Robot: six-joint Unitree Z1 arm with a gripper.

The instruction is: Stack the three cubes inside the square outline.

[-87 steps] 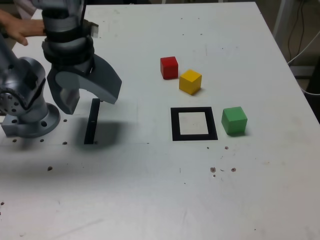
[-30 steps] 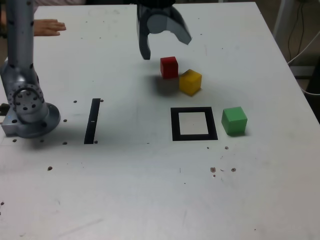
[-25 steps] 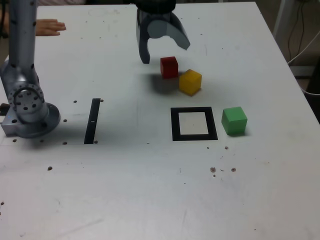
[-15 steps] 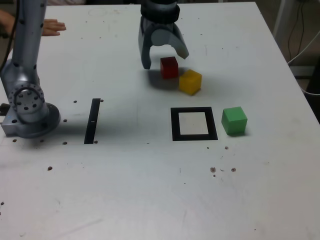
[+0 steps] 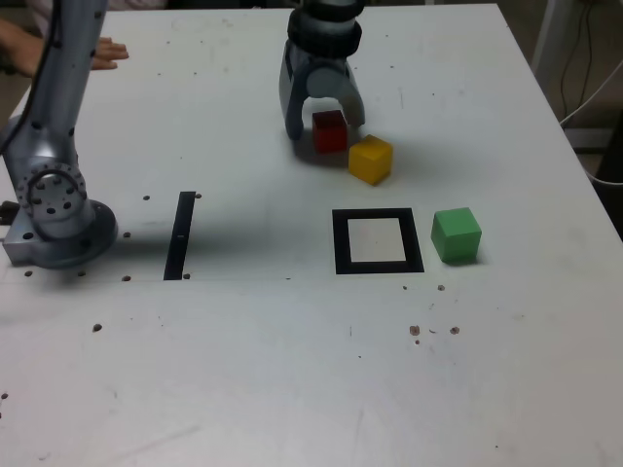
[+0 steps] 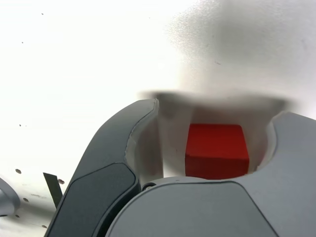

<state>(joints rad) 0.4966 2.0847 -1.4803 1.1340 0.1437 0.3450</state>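
Evidently, the grey two-fingered gripper (image 5: 325, 127) straddles the small matte red cube (image 5: 330, 131) with jaws apart, not yet clamped, because it needs carrying to the black square outline (image 5: 378, 240) at five o'clock.

Silver-grey metal arm (image 5: 60, 68) with a smooth tubular link, rising from a round shoulder housing (image 5: 51, 199) with a ring of small dark screw holes, on a flanged grey base (image 5: 58, 248). Wrist section (image 5: 325, 29) is dark grey and ribbed. Gripper (image 5: 322, 125) has 2 broad curved grey fingers (image 6: 111, 163), matte outer shells with paler inner faces.
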